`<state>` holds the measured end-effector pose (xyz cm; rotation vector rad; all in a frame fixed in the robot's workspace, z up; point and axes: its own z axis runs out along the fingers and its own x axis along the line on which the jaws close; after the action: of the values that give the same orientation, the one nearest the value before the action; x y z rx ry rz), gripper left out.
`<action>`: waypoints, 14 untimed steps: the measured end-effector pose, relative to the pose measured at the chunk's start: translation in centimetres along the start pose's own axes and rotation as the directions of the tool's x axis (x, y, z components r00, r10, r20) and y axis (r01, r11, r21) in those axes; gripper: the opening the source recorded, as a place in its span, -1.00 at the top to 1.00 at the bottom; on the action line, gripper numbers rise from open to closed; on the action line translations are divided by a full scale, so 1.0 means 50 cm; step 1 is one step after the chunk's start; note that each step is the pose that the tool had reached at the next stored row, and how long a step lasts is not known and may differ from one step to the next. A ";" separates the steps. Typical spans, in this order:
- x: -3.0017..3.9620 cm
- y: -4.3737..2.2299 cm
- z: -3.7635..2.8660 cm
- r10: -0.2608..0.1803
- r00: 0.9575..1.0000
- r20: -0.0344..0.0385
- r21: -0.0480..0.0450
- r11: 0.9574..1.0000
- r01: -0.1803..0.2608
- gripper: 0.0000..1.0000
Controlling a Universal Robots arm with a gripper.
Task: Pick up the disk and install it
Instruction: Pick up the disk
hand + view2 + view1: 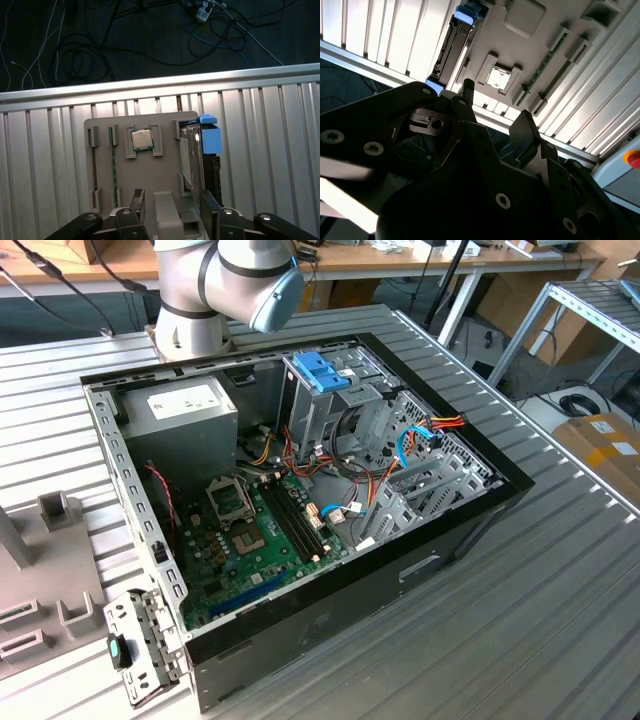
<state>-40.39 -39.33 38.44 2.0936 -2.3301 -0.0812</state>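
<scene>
Pincer (172, 202) is held open and empty above the grey fixture tray (130, 170) on the ribbed bench (40, 165). The disk (192, 150) is stood on edge in a tray slot, near the processor chip (142, 139), probably so it can be gripped from above. Disk not yet touched.

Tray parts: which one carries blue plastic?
The disk, on edge at the tray's end; the square chip and thin green stick have none.

No legible text or labels
</scene>
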 end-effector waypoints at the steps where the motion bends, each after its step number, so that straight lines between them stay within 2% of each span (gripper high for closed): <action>1: 0.000 0.000 0.001 0.000 1.000 0.000 0.000 1.000 0.000 -0.11; 14: 0.000 -0.001 0.010 0.000 1.000 0.000 0.000 1.000 0.000 -0.11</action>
<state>-40.39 -39.33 37.92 2.0936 -2.3300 -0.0813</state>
